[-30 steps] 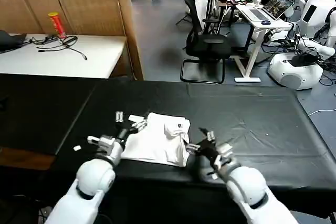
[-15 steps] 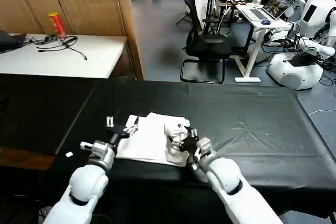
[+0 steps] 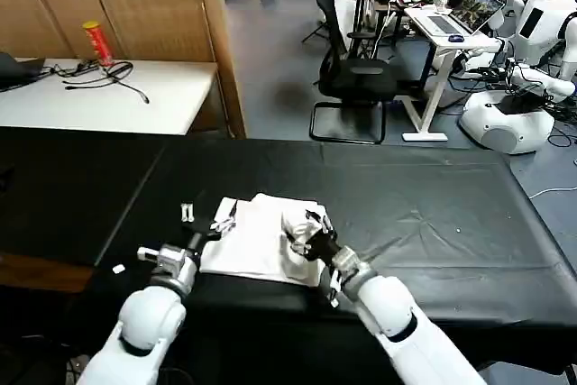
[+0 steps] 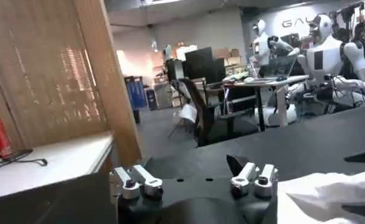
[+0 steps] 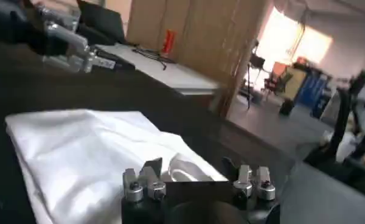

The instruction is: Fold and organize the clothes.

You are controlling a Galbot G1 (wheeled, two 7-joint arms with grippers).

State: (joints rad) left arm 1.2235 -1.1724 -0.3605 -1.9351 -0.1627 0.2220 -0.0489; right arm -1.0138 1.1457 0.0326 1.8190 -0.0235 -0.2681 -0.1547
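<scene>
Both claws open: right claw [image 3: 305, 233] over T-shirt [image 3: 257, 239] edge, left claw [image 3: 206, 217] beside it.

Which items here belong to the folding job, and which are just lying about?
Job: white T-shirt, folded on the black tablecloth; left gripper at its edge; right gripper over it.

Lying about: red can, cables, office chair.

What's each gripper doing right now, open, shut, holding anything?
Left gripper: open, empty, at the shirt's left edge.
Right gripper: open, over the shirt's right side, gripping nothing.
</scene>
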